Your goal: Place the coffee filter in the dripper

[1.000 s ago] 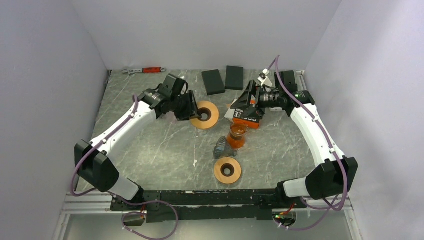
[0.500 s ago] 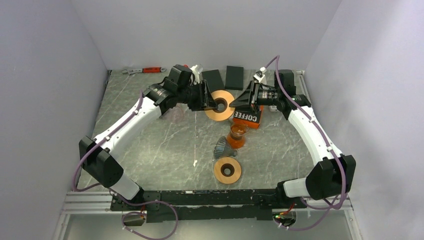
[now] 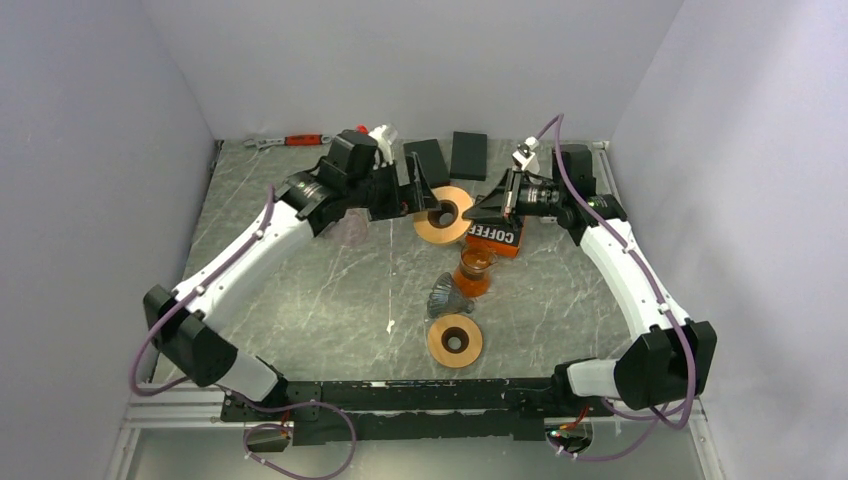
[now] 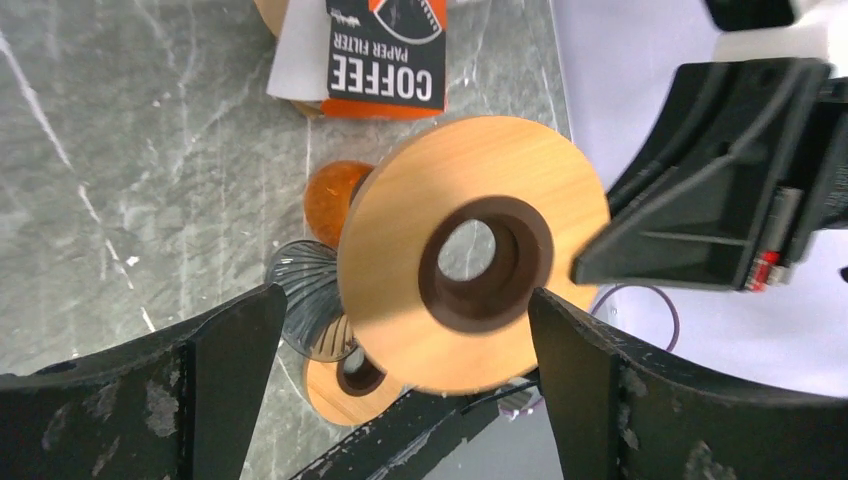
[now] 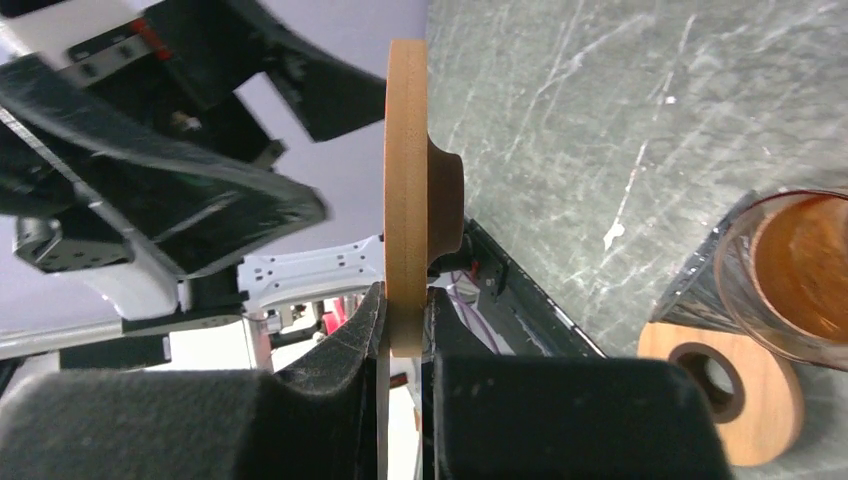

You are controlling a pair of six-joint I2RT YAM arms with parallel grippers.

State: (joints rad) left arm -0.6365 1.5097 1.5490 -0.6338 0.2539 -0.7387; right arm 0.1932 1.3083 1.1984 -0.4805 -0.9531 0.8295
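Above table (image 3: 300, 280), right claw (image 5: 405, 322) on disc (image 5: 405, 150)

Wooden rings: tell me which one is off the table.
The far ring, pinched edge-on by the right gripper; the near ring lies flat.

Grey marbled table (image 3: 300, 290) carries: red-handled wrench (image 3: 291, 141) at far left edge; two black slabs (image 3: 468, 155) at far edge; orange coffee-filter box (image 3: 497, 240); amber glass vessel (image 3: 476, 270) just before it; grey ribbed cone (image 3: 447, 296) beside that; wooden ring (image 3: 455, 340) nearest the bases.
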